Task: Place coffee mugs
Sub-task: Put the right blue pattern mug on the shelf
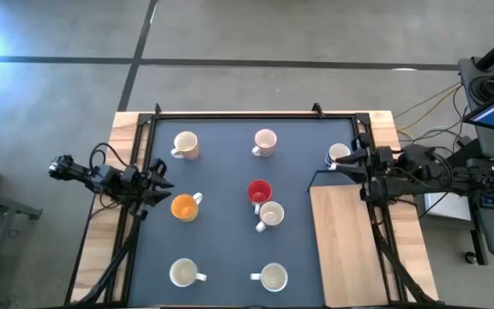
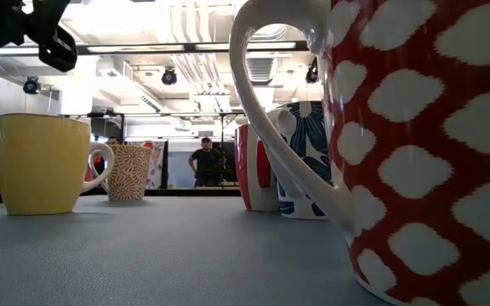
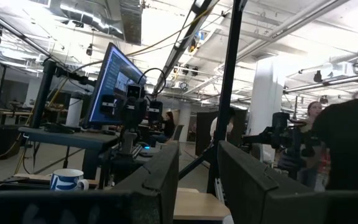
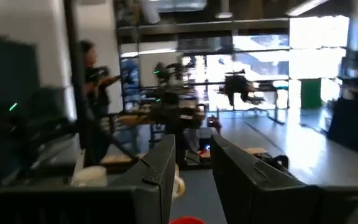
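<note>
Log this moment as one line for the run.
mugs: eight on mat | left tool: part open, raised above table | right tool: part open, raised above table

On the table, eight mugs: two at twelve o'clock, one at two beside the wooden board, two touching at centre, one at nine, two at six.

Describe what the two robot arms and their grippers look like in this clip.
Both arms are dark, nearly black, built of jointed segments with black cables looping along them. The left gripper and right gripper each end in two flat, dark, blade-like fingers with squared edges, seen up close in the wrist views. No markings are legible.
</note>
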Action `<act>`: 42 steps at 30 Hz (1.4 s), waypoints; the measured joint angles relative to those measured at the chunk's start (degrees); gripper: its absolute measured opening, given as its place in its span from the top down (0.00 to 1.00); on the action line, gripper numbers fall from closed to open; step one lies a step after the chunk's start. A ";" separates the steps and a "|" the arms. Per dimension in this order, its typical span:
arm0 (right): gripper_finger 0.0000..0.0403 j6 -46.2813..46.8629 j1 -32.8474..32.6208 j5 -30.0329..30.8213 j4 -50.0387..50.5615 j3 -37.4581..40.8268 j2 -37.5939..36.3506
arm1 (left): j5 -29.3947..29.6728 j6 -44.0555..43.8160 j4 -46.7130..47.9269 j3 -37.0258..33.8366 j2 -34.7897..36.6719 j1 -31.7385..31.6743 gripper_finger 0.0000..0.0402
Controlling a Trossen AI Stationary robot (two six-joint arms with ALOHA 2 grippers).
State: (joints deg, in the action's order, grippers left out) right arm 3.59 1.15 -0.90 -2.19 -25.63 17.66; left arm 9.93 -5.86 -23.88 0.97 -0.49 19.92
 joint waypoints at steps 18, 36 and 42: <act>0.77 22.18 1.37 27.40 3.60 0.00 10.01 | 0.01 0.00 0.00 0.00 -0.02 0.00 0.76; 0.77 23.89 18.26 27.90 14.41 -8.75 17.78 | 0.01 -0.01 -0.01 0.00 0.00 0.02 0.76; 0.77 35.09 21.65 26.83 44.09 -21.22 23.67 | 0.02 -0.01 0.00 0.00 0.00 0.02 0.76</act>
State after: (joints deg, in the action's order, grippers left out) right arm 38.68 22.80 25.93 41.90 -46.85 41.34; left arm 9.96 -5.87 -23.88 0.97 -0.49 19.94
